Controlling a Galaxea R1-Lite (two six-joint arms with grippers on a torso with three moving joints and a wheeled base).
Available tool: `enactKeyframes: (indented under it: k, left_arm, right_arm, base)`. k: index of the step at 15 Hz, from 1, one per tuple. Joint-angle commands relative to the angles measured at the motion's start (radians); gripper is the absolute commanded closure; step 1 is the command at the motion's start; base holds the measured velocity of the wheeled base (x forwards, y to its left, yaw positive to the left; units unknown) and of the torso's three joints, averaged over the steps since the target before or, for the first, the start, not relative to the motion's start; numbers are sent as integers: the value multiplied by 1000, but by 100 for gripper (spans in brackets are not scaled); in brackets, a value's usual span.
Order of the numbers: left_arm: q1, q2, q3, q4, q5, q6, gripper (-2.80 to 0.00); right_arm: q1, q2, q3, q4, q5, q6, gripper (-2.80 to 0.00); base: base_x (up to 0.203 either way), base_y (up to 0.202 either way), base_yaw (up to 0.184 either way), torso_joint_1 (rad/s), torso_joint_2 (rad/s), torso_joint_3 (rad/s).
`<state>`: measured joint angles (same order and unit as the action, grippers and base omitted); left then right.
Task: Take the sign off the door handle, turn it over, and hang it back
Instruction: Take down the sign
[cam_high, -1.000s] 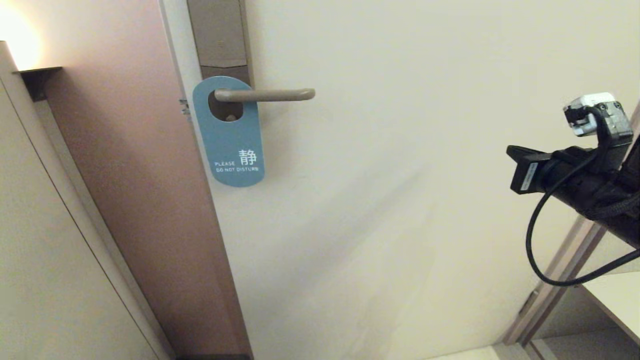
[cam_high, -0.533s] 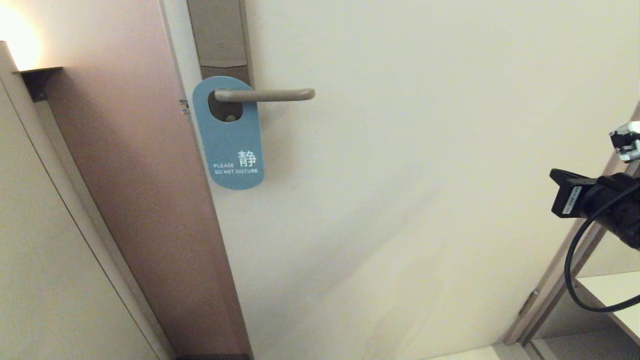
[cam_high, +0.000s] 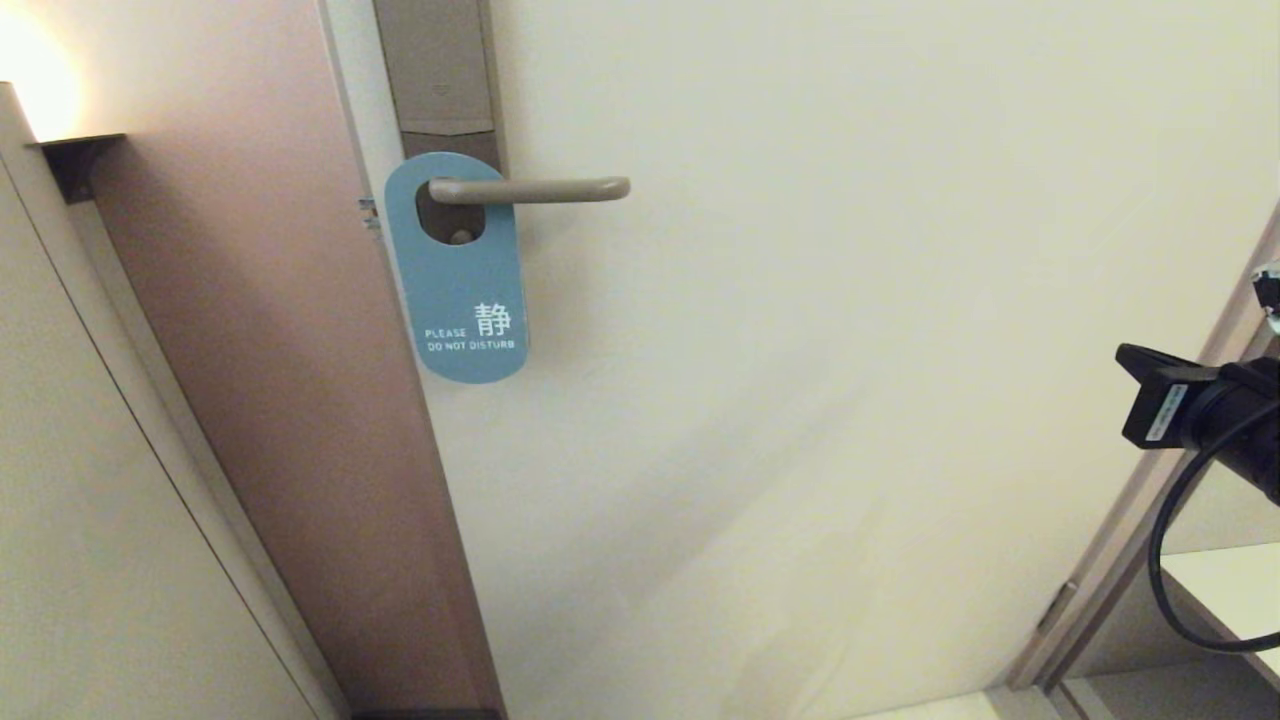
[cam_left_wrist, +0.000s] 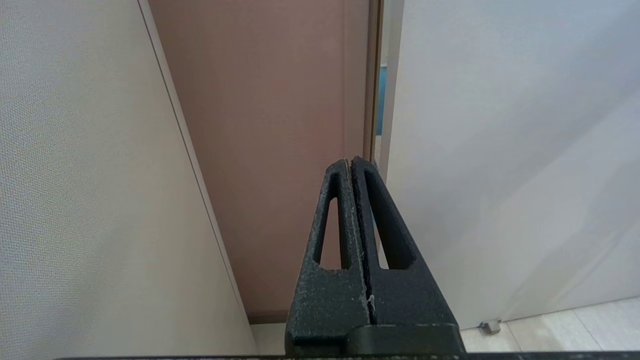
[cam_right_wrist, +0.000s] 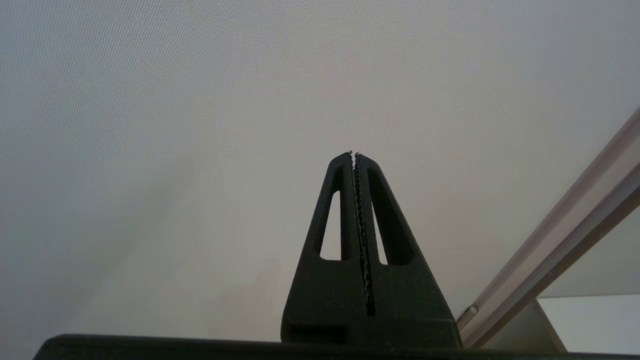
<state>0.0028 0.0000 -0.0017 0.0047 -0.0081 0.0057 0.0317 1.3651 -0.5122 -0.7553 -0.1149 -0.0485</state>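
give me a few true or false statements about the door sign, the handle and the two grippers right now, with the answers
1. The sign hangs on the door handle with its blue DO NOT DISTURB face outward. True.
2. The right gripper is clamped on the sign. False: its fingers are shut on nothing, pointing at bare door, and the right arm sits at the far right of the head view, well away from the sign.
3. The left gripper is shut and holds nothing. True.
4. The handle passes through the sign's oval hole. True.
5. The sign's white face is showing. False: the blue face shows.
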Motion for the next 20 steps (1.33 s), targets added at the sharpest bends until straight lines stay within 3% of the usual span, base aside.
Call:
enactKeyframes:
  k: [1, 5, 14, 20]
  left_arm:
    - [0, 2, 0, 0, 0, 0, 0]
    - [0, 2, 0, 0, 0, 0, 0]
    - [0, 2, 0, 0, 0, 0, 0]
    - [0, 2, 0, 0, 0, 0, 0]
  right_arm:
    - [1, -1, 7, -21, 0, -1, 0]
    - [2, -11, 30, -45, 15, -1, 0]
    - [4, -35, 31, -44, 192, -7, 0]
    - [2, -35, 75, -44, 198, -1, 0]
  base:
    - [0, 0, 0, 0, 0, 0]
    - [0, 0, 0, 0, 0, 0]
    - [0, 0, 0, 0, 0, 0]
    - [0, 0, 0, 0, 0, 0]
